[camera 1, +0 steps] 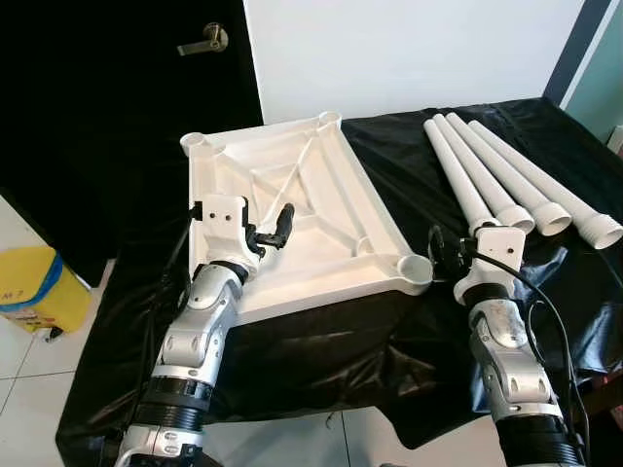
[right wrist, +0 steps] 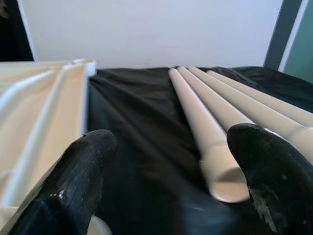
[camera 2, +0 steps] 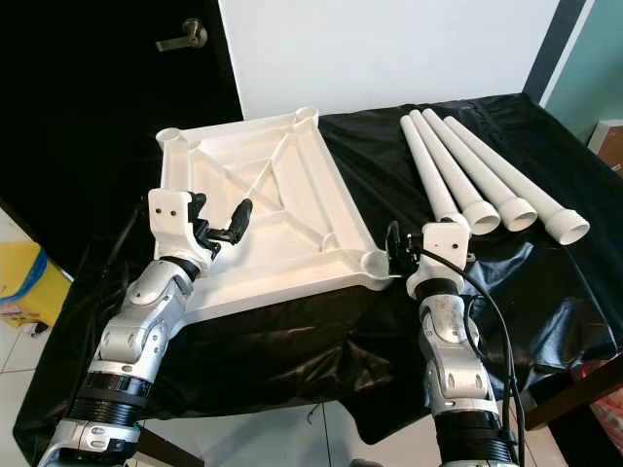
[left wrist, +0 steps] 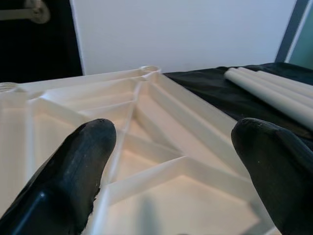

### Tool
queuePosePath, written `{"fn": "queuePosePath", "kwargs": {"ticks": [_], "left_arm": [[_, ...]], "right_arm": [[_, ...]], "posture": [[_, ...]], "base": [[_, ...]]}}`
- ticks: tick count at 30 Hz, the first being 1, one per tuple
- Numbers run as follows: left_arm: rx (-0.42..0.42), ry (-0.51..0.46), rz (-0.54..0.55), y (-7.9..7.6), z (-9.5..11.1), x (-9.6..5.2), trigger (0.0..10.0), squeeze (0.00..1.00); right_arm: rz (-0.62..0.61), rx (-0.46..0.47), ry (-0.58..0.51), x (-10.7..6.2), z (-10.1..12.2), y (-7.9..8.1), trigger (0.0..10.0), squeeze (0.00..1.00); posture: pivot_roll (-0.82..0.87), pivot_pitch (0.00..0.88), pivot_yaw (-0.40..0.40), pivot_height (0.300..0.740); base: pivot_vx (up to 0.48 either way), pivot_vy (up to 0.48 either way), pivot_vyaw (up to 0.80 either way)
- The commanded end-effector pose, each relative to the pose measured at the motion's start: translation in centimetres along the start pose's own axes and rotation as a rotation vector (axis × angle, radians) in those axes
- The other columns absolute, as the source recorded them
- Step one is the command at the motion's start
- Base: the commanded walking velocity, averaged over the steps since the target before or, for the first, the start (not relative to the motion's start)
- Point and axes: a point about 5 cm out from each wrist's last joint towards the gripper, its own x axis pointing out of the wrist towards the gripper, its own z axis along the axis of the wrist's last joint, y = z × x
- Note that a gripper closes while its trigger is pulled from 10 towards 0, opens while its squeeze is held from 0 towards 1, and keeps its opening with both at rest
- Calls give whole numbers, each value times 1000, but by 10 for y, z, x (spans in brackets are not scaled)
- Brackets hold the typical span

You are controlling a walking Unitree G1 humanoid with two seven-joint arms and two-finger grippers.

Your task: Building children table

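Observation:
A white table top [camera 1: 336,190] lies upside down on the black-draped table, ribs up, with a round socket [camera 1: 417,265] at each corner. Several white tube legs [camera 1: 506,175] lie side by side at the back right, wide ends toward me. My left gripper [camera 1: 275,230] hovers open over the top's near-left ribs [left wrist: 161,161] with nothing between its fingers [left wrist: 78,166]. My right gripper [camera 1: 443,249] stands open just right of the near-right socket, short of the legs [right wrist: 208,127], and holds nothing.
Black cloth [camera 1: 409,146] covers the work table and hangs over its front edge. A black door with a lever handle [camera 1: 209,39] stands behind on the left. A yellow bin [camera 1: 34,287] sits on the tiled floor at the far left.

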Motion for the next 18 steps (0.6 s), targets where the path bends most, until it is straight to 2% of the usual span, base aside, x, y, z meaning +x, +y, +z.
{"fn": "queuePosePath", "kwargs": {"ticks": [1,7,18], "left_arm": [[17,5,-25,1,0,1,10000,0],[13,1,-27,0,0,1,10000,0],[-33,-7,3,-3,5,7,10000,0]], "right_arm": [[8,2,7,1,0,2,10000,0],[12,1,7,1,0,3,10000,0],[27,-4,69,8,-6,6,10000,0]], "posture": [[-227,16,48,740],[-229,11,48,740],[-230,13,52,740]], "base": [[0,-356,0],[0,-338,0],[0,0,0]]}}
